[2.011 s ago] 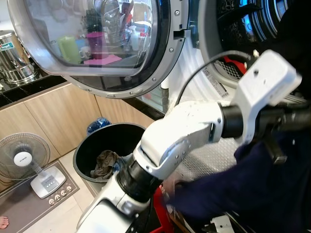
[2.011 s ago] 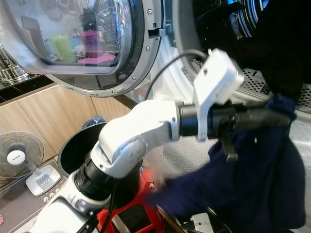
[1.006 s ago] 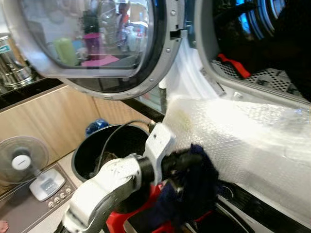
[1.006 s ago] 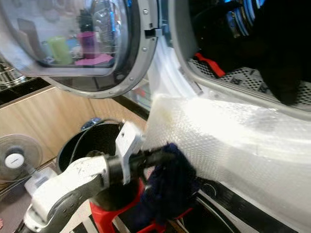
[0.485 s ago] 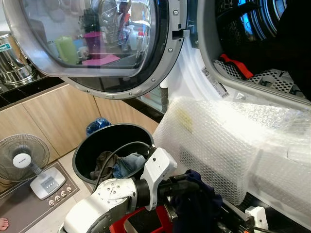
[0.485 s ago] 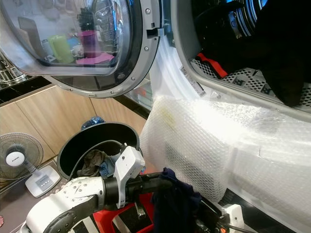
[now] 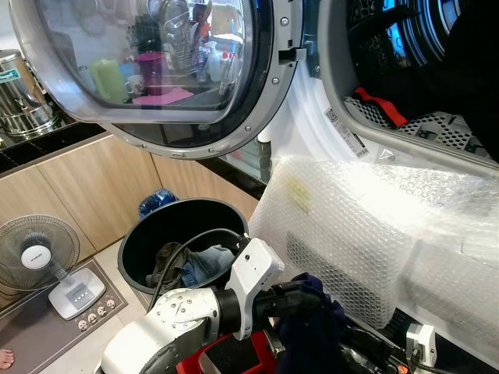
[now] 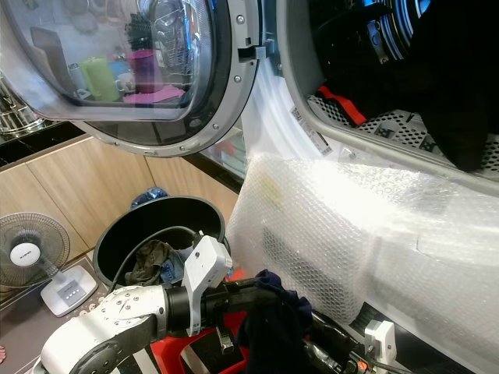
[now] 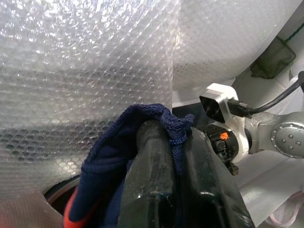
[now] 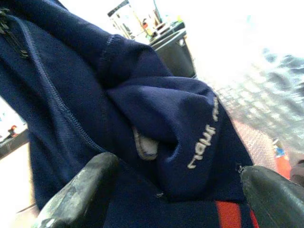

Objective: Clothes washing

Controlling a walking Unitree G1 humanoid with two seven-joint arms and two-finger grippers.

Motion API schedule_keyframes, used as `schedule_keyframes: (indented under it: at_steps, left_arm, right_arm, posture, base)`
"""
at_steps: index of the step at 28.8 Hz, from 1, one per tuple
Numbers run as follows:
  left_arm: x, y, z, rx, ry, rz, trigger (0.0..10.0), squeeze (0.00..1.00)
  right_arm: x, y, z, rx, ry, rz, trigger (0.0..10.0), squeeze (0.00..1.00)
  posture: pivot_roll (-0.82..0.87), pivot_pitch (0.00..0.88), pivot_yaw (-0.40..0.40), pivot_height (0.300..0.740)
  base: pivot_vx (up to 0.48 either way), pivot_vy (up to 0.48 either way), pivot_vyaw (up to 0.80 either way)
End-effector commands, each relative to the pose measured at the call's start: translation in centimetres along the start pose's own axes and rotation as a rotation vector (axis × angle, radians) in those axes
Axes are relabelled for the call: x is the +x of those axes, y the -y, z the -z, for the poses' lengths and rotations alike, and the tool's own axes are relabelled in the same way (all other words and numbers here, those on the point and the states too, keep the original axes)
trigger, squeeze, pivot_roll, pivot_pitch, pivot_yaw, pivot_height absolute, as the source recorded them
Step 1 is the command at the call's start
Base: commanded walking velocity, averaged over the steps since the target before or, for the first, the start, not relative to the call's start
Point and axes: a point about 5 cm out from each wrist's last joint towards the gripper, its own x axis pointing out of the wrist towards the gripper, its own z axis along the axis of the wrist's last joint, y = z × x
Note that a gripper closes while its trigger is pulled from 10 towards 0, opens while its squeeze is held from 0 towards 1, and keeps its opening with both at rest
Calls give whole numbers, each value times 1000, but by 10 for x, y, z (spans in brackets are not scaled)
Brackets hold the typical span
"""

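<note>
Both pincers low: left pincer [image 9: 173,142] clamps navy garment [image 7: 312,331], right pincer [image 10: 175,190] spread behind it

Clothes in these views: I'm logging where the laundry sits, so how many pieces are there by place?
In the left gripper: 1, the navy garment
In the black bin: 2, a brown-grey piece and a blue denim piece
In the washer drum: 2 at least, a big black garment and something red
Total: 5
</note>
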Motion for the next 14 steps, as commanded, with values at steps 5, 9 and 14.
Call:
schedule_keyframes:
  at_steps: [5,9,14]
  left_arm:
    - [2,0,-16,37,50,10,10000,0]
    - [5,1,-18,40,54,19,10000,0]
    - [9,1,-22,39,69,16,10000,0]
  right_arm:
    - [9,-16,9,-134,-172,-125,10000,1000]
    - [19,-27,-4,-119,-57,-201,10000,1000]
    - [30,-36,11,-117,-102,-214,10000,1000]
  posture:
    - [95,43,78,740]
    - [94,46,82,740]
    - [95,49,83,740]
  base:
    - [0,0,0]
    - [0,0,0]
    - [0,0,0]
